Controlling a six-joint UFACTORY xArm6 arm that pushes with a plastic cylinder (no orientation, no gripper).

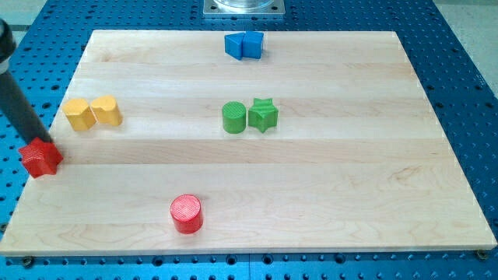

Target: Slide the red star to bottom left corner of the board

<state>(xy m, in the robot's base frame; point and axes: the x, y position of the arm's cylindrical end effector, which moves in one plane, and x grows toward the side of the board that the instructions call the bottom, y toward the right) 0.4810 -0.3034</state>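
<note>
Nearest the camera sits the red cylinder point(186, 214), low on the board point(327, 187) at about six o'clock, well apart from everything I care about.

Going from the left: the red star point(41, 158) lies at the nine o'clock edge, partly overhanging the board's left rim onto the blue counter point(467, 85). My tip point(40, 143) touches its top side, at its twelve o'clock, with the rod slanting up toward the view's top left. This rig has no gripper, so nothing opens or holds; only the rod end pushes.

What worries me is that edge. The star already hangs off the board, so a push with any leftward lean would, I judge, tip it onto the counter, out of reach for a clean slide. The corner I want lies at the star's six o'clock, so the push should run straight down the rim, or slightly inward. A star has points, so off-centre contact may spin it away.

The star looks small, matte red, with stubby points and a flat top.

Further right sit two yellow blocks point(92, 113), touching; then a green cylinder point(233, 117) against a green star point(263, 115) near centre; and two blue blocks point(243, 45) at twelve o'clock. None lies in my path.
</note>
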